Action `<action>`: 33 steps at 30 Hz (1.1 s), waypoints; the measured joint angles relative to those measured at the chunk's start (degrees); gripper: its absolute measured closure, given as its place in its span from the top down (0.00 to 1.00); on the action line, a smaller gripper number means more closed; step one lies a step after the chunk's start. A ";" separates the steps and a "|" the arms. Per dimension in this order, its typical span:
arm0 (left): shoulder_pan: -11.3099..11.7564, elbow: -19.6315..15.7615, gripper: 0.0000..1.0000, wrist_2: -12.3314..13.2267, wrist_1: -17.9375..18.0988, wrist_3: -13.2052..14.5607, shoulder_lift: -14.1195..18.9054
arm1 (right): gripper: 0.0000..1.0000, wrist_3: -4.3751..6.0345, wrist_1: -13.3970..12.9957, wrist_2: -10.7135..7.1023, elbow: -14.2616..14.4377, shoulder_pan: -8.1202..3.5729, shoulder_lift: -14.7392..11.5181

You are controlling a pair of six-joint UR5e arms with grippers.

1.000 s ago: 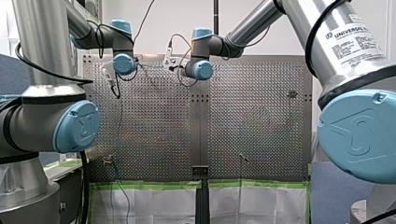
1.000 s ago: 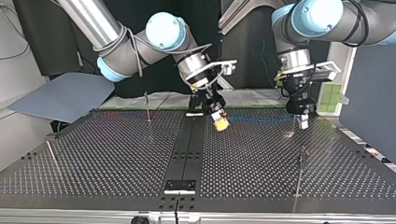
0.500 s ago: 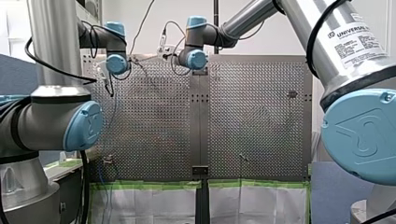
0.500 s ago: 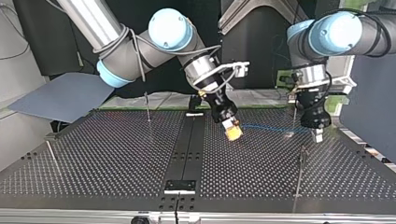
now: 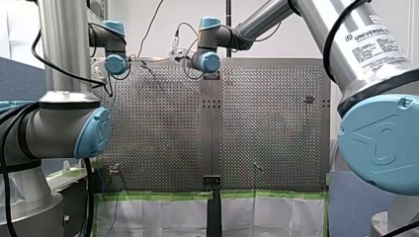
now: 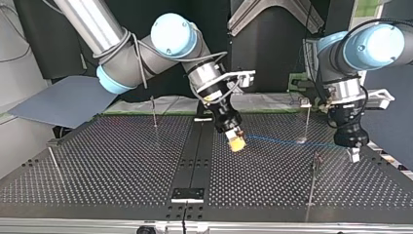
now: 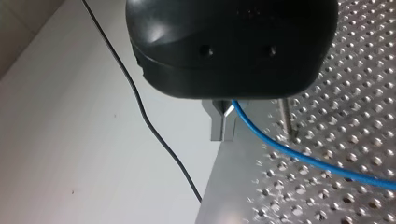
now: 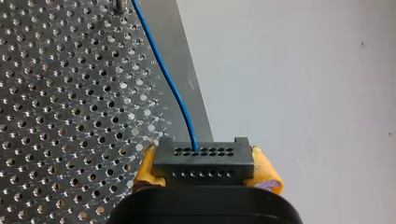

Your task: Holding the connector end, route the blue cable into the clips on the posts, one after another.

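Right tool (image 6: 236,142) clenched on connector (image 8: 204,161), yellow pads (image 8: 145,169) either side. Left tool (image 7: 223,125) pinching blue cable (image 6: 287,142) further along. Cable straight between them, long axis across bench (image 6: 122,161), passing post (image 6: 308,119). Left tool nearer post. Clip (image 6: 306,103) sits higher, so a lift is likely needed.
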 joint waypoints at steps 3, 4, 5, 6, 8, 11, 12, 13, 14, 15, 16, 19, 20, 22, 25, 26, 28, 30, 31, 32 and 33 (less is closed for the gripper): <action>0.15 0.19 0.00 1.49 0.00 0.00 0.36 | 0.00 0.43 0.02 -0.21 -0.01 -0.33 0.03; 0.18 0.28 0.00 1.94 0.02 0.00 0.42 | 0.00 0.48 0.01 -0.33 -0.01 -0.39 0.03; 0.20 0.45 0.00 2.52 0.04 0.00 0.47 | 0.00 0.53 0.01 -0.53 -0.01 -0.43 0.03; 0.22 0.59 0.00 2.94 0.06 0.00 0.50 | 0.00 0.56 0.01 -0.67 -0.01 -0.45 0.04; 0.26 0.95 0.00 3.88 0.07 -0.02 0.44 | 0.00 0.58 0.00 -0.93 -0.02 -0.48 0.04; 0.33 1.51 0.00 5.26 0.05 -0.09 0.00 | 0.00 0.59 -0.01 -1.11 -0.09 -0.50 0.07; 0.32 1.69 0.00 5.71 0.02 -0.10 -0.20 | 0.00 0.60 -0.01 -1.17 -0.12 -0.50 0.09; 0.31 1.87 0.00 6.17 -0.01 -0.10 -0.43 | 0.00 0.60 -0.01 -1.23 -0.16 -0.50 0.10; 0.31 2.07 0.00 6.74 -0.06 -0.12 -0.77 | 0.00 0.60 0.00 -1.31 -0.20 -0.50 0.11; 0.32 2.20 0.00 7.08 -0.09 -0.13 -0.98 | 0.00 0.60 0.01 -1.35 -0.22 -0.50 0.10; 0.34 2.30 0.00 7.34 -0.11 -0.14 -1.18 | 0.00 0.60 0.04 -1.38 -0.24 -0.52 0.10; 0.44 2.50 0.00 7.76 -0.15 -0.15 -1.88 | 0.00 0.73 0.12 -1.44 -0.26 -0.57 0.09; 0.46 2.53 0.00 7.81 -0.16 -0.14 -2.13 | 0.00 0.82 0.14 -1.45 -0.26 -0.62 0.09; 0.50 2.55 0.00 7.85 -0.14 -0.15 -2.37 | 0.00 0.94 0.17 -1.46 -0.27 -0.76 0.10; 0.59 2.56 0.00 8.01 -0.10 -0.12 -2.54 | 0.00 1.17 0.33 -1.46 -0.28 -1.18 0.11; 0.64 2.56 0.00 8.13 -0.09 -0.12 -2.57 | 0.00 1.25 0.42 -1.48 -0.28 -1.38 0.11; 0.69 2.56 0.00 8.47 -0.05 -0.13 -2.61 | 0.00 1.33 0.53 -1.58 -0.28 -1.63 0.12; 0.72 2.57 0.00 9.08 0.03 -0.15 -2.81 | 0.00 1.37 0.63 -1.70 -0.28 -1.88 0.12; 0.73 2.57 0.00 9.31 0.06 -0.15 -2.94 | 0.00 1.38 0.67 -1.74 -0.28 -1.95 0.13; 0.76 2.57 0.00 9.55 0.11 -0.16 -3.09 | 0.00 1.38 0.71 -1.78 -0.28 -2.04 0.12; 0.78 2.57 0.00 9.71 0.13 -0.16 -3.19 | 0.00 1.39 0.73 -1.83 -0.28 -2.08 0.13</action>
